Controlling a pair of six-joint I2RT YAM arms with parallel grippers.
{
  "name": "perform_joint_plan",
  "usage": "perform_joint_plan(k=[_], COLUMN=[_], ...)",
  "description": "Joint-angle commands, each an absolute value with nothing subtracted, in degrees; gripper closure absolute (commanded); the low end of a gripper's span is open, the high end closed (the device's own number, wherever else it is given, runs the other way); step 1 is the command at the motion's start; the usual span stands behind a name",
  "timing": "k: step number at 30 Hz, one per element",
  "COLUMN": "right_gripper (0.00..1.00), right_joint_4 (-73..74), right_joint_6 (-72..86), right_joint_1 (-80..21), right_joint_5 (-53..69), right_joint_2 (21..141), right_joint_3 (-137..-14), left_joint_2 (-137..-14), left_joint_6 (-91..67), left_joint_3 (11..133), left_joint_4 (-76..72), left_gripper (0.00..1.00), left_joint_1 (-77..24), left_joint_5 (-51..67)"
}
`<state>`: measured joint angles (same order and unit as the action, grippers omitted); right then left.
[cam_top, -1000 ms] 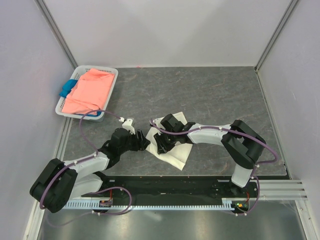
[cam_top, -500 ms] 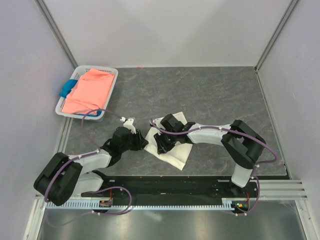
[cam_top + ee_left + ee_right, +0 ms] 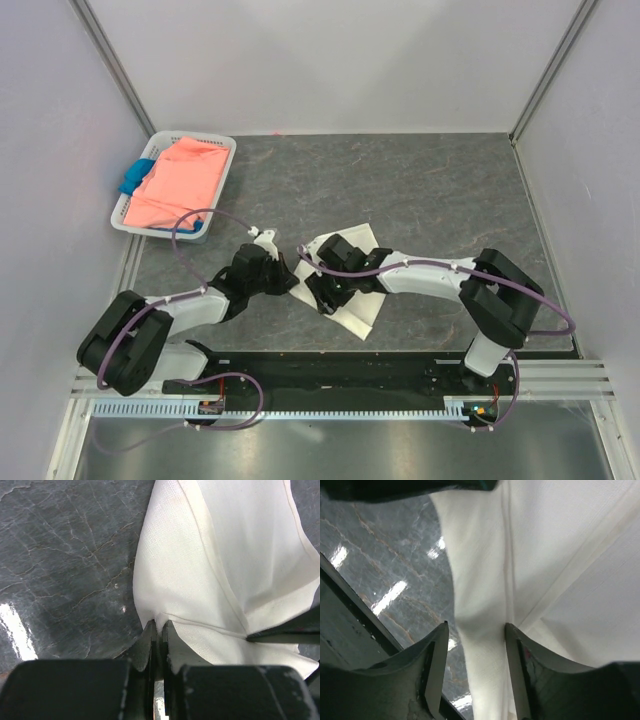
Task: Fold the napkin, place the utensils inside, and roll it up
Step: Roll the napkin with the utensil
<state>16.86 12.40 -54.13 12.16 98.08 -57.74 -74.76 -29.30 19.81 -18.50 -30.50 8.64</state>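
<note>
No legible text, label, brand, number or sign in any view.

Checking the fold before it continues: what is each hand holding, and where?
The left hand pinches the napkin at a bunched bit of its edge. The right hand straddles a raised fold of it; it is not clamping.

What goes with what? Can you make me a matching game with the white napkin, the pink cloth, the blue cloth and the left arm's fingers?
Things:
1. napkin
2. pink cloth
3. blue cloth
4. left fingers

Where or how:
A. peeking out at the left side of the basket
B. shut on the napkin's edge
C. on the dark table, between the two arms
D. lying on top in the basket

Pairs: 1-C, 2-D, 3-A, 4-B
</note>
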Motion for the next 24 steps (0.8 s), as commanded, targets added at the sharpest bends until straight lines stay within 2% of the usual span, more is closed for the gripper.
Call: perform_joint_plan(k=[1, 4, 10, 11, 14, 20, 23, 24], right_gripper=[0.36, 0.32, 0.30, 0.30, 0.30, 0.28, 0.32, 0.36], right_joint_4=[22.06, 21.28, 16.09, 15.21, 13.01, 12.39, 10.90, 10.20], right_joint_6=[11.08, 10.55, 9.14, 9.05, 9.23, 7.47, 6.33, 6.07], right_joint_1=[-59.67, -64.24, -71.36, -73.11, -76.10, -78.84, -79.10, -79.10], right_joint_5=[0.39, -11.81, -28.45, -34.39, -40.41, -37.98, -34.73, -33.76], right_joint_2=[92.73, 92.20, 94.83, 95.36, 95.89, 95.01, 95.89, 96.15], right_joint_3=[-60.90, -60.56, -57.66, -57.13, -56.51, -57.66, -56.43, -55.82], left_joint_2=[-76.81, -77.87, -78.66, -78.58, -78.66, -79.19, -79.28, -79.28], left_joint_6=[-27.95, -27.86, -27.86, -27.86, -27.78, -27.69, -27.77, -27.69], left_joint_3=[21.36, 21.97, 23.12, 23.12, 23.29, 23.64, 23.73, 23.73], left_joint_4=[-14.86, -14.24, -12.75, -12.74, -12.30, -12.04, -12.04, -11.87], left_gripper=[0.98, 0.98, 0.98, 0.98, 0.98, 0.98, 0.98, 0.98], left_joint_1=[-30.06, -30.06, -30.06, -30.06, -30.06, -30.06, -30.06, -30.06], left_joint_5=[6.50, 6.94, 7.12, 7.21, 7.12, 7.29, 7.29, 7.38])
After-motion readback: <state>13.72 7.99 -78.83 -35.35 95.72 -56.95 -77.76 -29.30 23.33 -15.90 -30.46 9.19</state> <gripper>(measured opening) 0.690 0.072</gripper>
